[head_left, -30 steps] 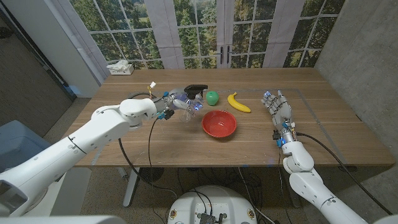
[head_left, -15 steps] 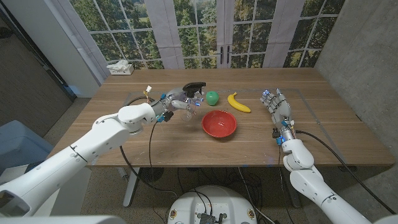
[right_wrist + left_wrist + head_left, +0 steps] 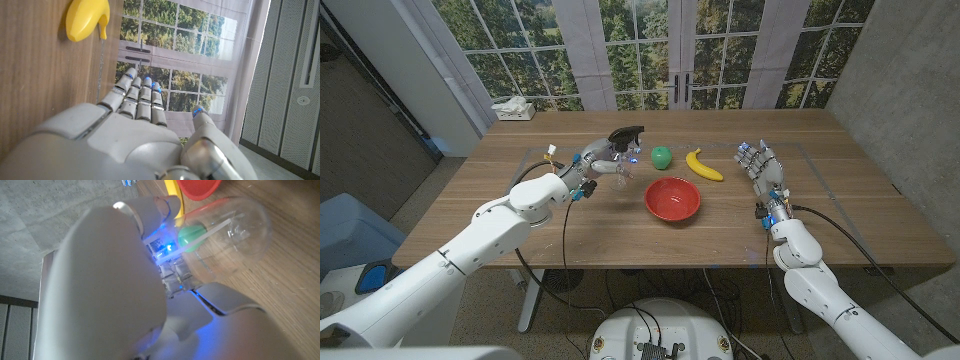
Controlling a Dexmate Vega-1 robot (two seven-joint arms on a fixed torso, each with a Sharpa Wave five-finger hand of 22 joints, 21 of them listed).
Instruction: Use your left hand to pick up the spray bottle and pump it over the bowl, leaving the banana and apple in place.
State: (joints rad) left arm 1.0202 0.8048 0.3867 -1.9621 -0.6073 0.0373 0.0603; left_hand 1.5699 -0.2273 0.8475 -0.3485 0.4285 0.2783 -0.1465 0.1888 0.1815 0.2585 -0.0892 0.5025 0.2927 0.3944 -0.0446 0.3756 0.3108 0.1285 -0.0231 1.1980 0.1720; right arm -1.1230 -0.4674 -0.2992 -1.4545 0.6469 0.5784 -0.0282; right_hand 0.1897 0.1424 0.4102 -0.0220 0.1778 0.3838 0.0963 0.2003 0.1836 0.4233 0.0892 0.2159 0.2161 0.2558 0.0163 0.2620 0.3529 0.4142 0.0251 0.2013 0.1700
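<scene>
Since a second ago the left hand [image 3: 603,159] has drawn the clear plastic spray bottle with a black trigger head [image 3: 622,150] slightly up and farther from the round red bowl [image 3: 672,198], so the gripped bottle hangs left of the green apple [image 3: 662,156], not above the bowl. In the left wrist view the hand's back hides the trigger and grip, and only the bottle's rounded body [image 3: 235,235] is visible. The right hand [image 3: 765,172] is held open, fingers apart, above the wooden table [image 3: 860,205] right of the yellow banana [image 3: 702,165], with tall paned windows onto trees behind.
</scene>
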